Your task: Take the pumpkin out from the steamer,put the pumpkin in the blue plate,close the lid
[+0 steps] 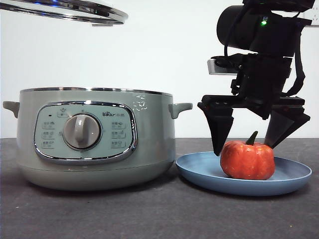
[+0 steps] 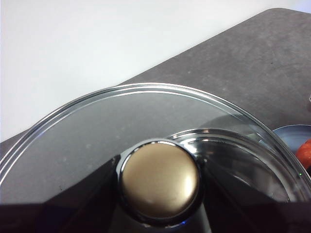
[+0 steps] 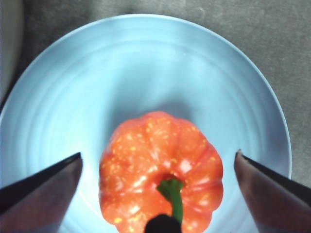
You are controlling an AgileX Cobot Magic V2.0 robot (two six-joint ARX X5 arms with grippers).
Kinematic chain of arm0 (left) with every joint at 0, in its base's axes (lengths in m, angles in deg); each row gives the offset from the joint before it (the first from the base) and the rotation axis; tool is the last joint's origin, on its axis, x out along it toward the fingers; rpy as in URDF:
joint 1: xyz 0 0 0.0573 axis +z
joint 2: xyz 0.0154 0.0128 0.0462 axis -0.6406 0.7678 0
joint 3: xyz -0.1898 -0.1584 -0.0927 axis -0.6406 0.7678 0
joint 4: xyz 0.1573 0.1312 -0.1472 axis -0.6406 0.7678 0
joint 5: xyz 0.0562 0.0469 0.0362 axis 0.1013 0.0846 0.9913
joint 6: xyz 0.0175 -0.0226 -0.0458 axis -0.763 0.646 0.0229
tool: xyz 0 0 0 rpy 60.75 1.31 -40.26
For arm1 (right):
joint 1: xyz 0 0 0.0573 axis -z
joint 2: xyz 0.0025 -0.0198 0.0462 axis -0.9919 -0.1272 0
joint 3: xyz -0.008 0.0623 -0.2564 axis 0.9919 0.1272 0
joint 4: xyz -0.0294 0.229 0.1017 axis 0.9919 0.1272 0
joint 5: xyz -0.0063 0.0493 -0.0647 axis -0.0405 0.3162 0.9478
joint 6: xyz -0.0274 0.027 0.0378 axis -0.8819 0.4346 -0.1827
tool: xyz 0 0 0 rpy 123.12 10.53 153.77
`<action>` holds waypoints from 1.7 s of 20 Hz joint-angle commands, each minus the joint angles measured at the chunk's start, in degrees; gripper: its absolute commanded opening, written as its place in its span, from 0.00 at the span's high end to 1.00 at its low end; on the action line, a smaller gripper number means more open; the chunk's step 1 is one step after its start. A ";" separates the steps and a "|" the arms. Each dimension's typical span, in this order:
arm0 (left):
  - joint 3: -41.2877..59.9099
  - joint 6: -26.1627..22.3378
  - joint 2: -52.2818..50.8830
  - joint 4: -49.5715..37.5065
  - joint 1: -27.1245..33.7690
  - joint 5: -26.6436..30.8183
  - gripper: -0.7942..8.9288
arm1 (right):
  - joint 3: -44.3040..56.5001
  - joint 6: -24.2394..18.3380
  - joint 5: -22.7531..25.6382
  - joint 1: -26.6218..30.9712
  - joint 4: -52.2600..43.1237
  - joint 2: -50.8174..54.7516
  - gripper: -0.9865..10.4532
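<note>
The pumpkin [image 1: 247, 160] sits upright in the blue plate [image 1: 199, 172], just right of the steamer [image 1: 94, 137]. My right gripper [image 1: 245, 143] is open, its jaws spread wide on either side of the pumpkin and not touching it. In the right wrist view the pumpkin [image 3: 160, 172] rests on the plate [image 3: 146, 73] between the jaws. My left gripper is shut on the knob [image 2: 160, 182] of the glass lid [image 2: 97, 131] and holds it high above the steamer's left side; the lid's steel rim [image 1: 70, 11] shows at the top left of the front view.
The steamer stands open on the dark grey table [image 1: 159, 214], its right handle [image 1: 180, 107] close to my right arm. The plate almost touches the steamer's base. A white wall lies behind.
</note>
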 commanded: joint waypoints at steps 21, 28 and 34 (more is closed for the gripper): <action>-0.55 6.64 23.89 -11.23 -1.70 -10.54 0.93 | 0.57 0.44 0.68 -0.39 1.57 37.22 0.45; -0.55 7.23 24.68 -6.49 -1.62 -7.76 0.93 | 0.57 0.42 3.56 -0.39 3.58 37.33 0.45; -0.55 7.10 24.72 -8.41 -1.57 -5.55 0.93 | 0.57 0.44 3.41 -0.39 3.76 37.33 0.45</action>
